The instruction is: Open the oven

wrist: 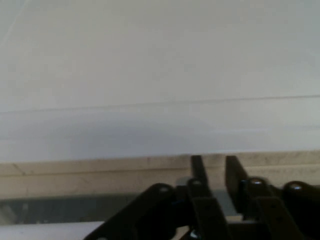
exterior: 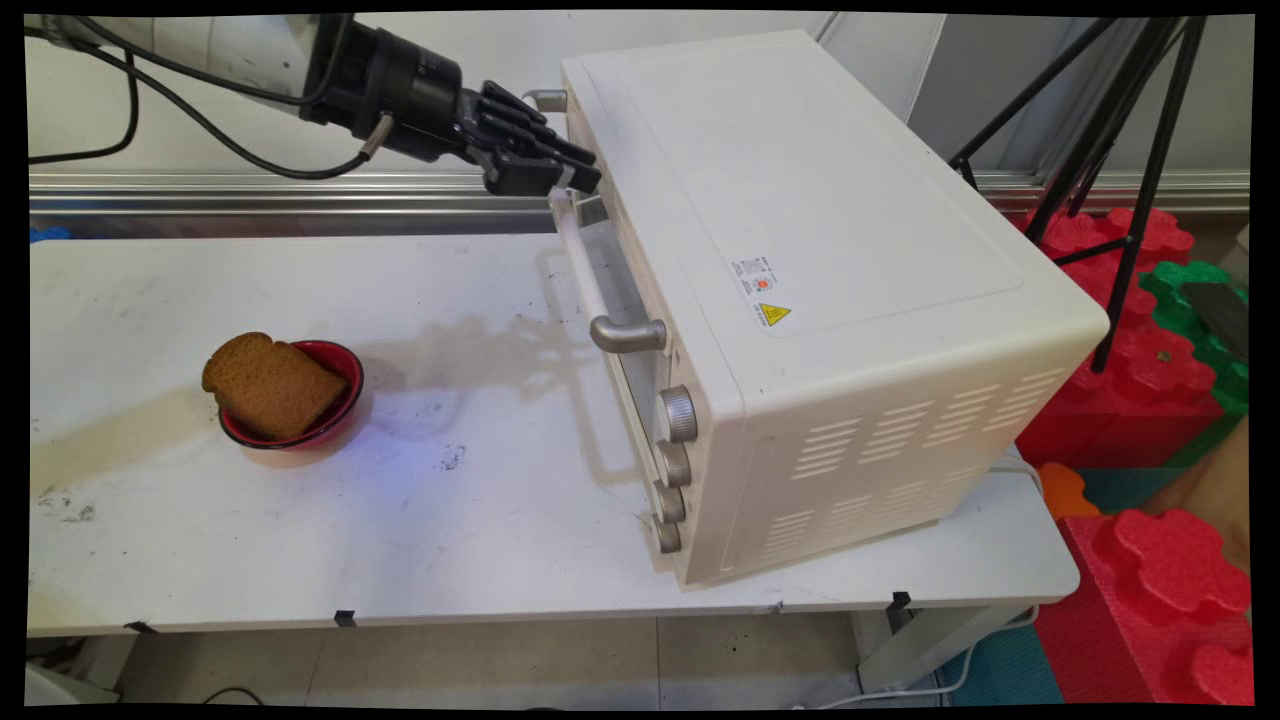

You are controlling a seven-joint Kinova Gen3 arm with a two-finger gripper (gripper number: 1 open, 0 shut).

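Reaching in from the left, the end effector [exterior: 572, 172] presses against the toaster oven [exterior: 800, 280] by the far end of its door handle [exterior: 585, 270], fingers drawn nearly together. The oven door looks closed; toast [exterior: 272, 385] rests in a red bowl [exterior: 345, 365] on the surface [exterior: 450, 520].

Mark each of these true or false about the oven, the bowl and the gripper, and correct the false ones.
1. The black two-finger gripper is at the upper front edge of the cream-white boxy toaster oven. True.
2. The small round red bowl is empty. False: a brown slice of bread rests in it, sticking out over the rim.
3. The oven door's long pale bar handle faces the bowl's side of the white table. True.
4. The oven's round metal knobs are on its top. False: they run down the front, beside the door.
5. The bowl touches the oven. False: bare table separates them.
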